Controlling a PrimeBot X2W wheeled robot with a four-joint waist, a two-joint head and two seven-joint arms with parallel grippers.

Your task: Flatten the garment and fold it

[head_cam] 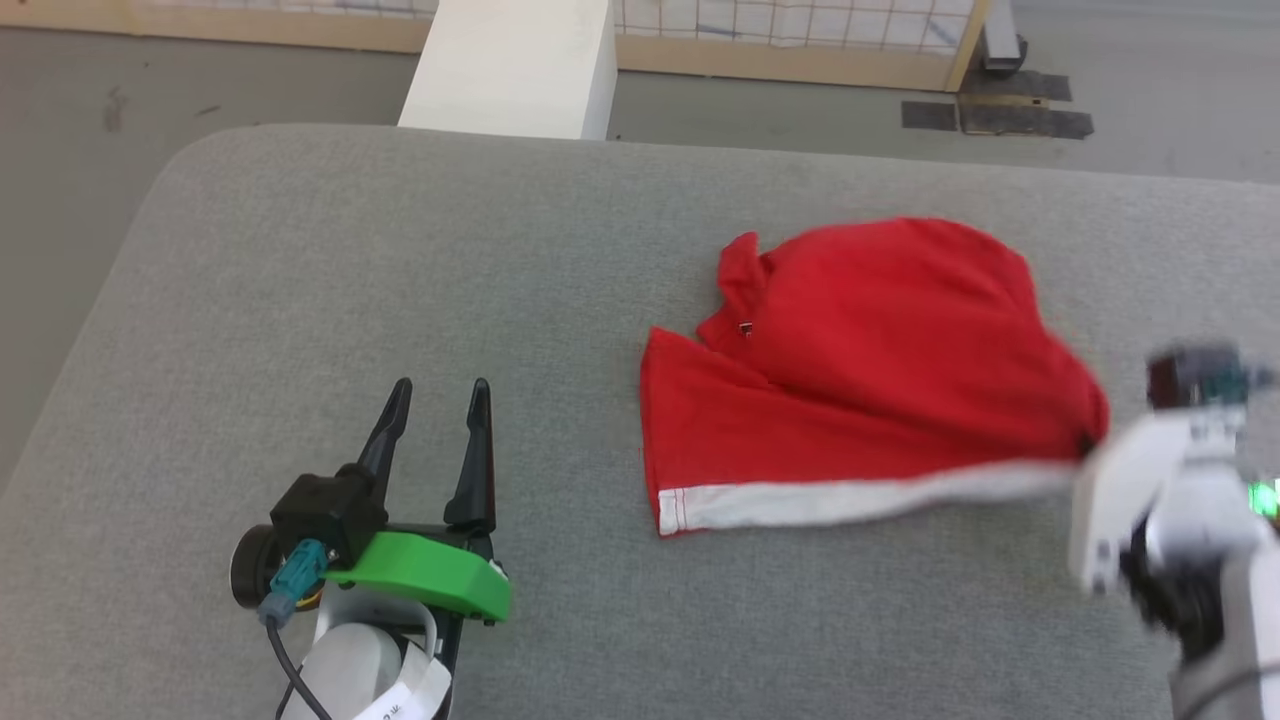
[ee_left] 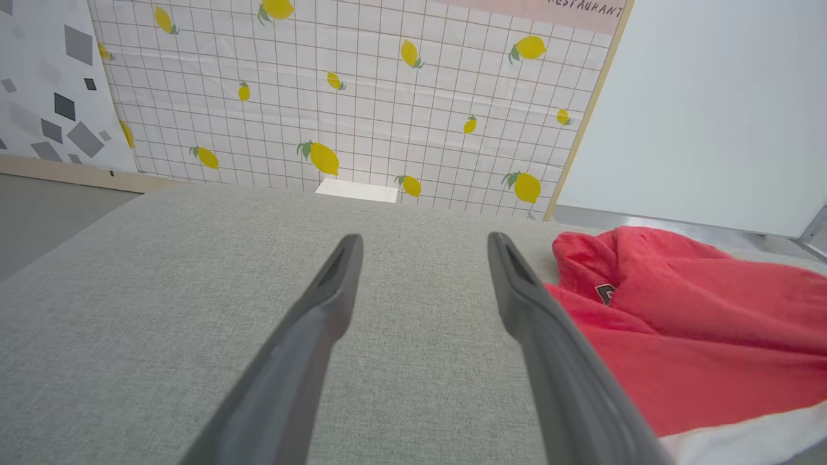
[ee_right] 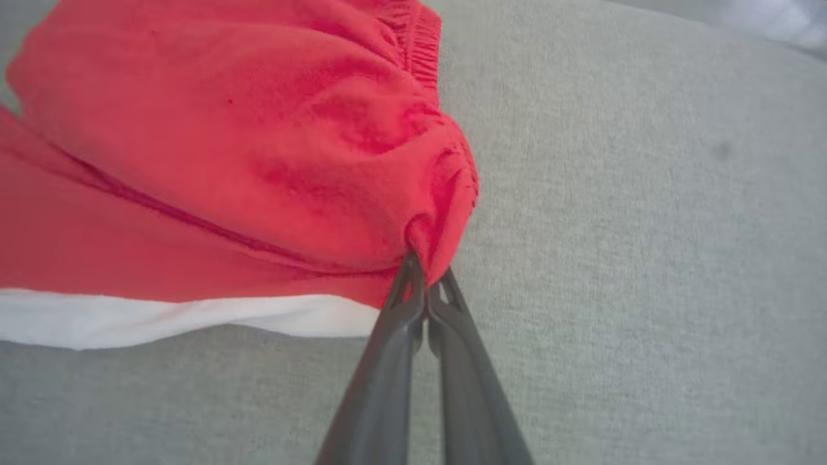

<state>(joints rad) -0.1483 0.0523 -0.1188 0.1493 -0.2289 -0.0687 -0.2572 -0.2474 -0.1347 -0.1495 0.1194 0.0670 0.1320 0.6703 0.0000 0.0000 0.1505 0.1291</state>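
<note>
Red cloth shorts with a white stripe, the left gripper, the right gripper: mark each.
red cloth shorts (head_cam: 880, 330): head view, middle of the red panel.
left gripper (head_cam: 441, 388): head view, midway between its open fingertips.
right gripper (ee_right: 426, 271): right wrist view, between fingertips pinching the shorts.

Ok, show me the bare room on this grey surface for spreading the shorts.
Widest free patch: the grey surface left of the shorts, from the open left gripper to the far edge. A bare strip runs along the near edge. Crowded at the right, where the right gripper pinches them.
</note>
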